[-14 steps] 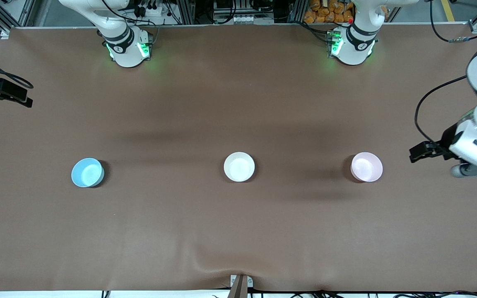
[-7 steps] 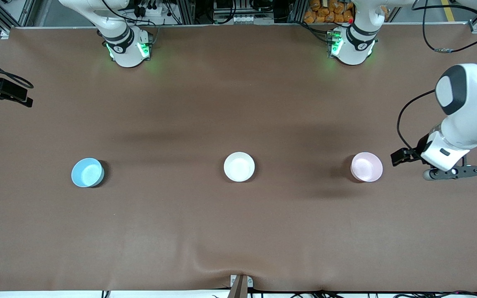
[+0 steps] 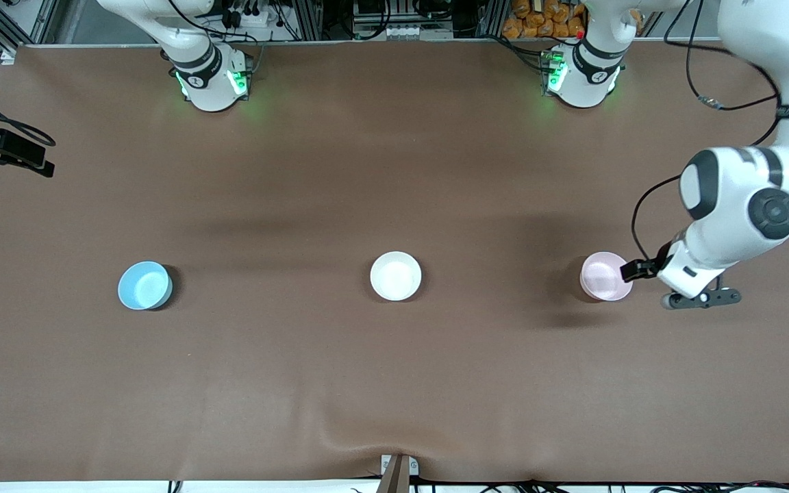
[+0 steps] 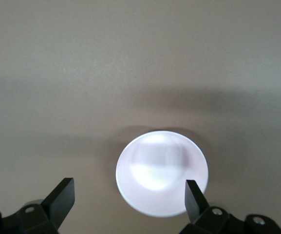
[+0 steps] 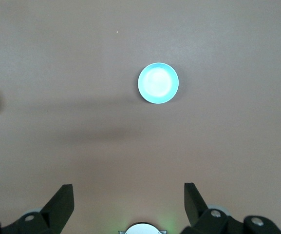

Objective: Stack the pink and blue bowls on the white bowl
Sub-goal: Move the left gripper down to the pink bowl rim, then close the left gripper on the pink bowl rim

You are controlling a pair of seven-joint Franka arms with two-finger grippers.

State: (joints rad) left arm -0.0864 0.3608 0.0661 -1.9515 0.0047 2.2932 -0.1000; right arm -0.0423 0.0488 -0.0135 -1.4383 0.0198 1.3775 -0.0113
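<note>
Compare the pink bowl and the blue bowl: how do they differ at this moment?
Colour: the pink bowl is pale pink, the blue bowl light sky blue. Place: the pink bowl sits toward the left arm's end of the table, the blue bowl toward the right arm's end, with the white bowl between them. Attention: the open left hand hangs close over the pink bowl; no hand is near the blue bowl. Both are upright, empty and unstacked.

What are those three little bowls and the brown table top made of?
The pink bowl, white bowl and blue bowl look like glossy plastic or glazed ceramic: smooth, with bright glare inside. The table seems covered in a matte brown sheet, rippled at the edge nearest the camera.
</note>
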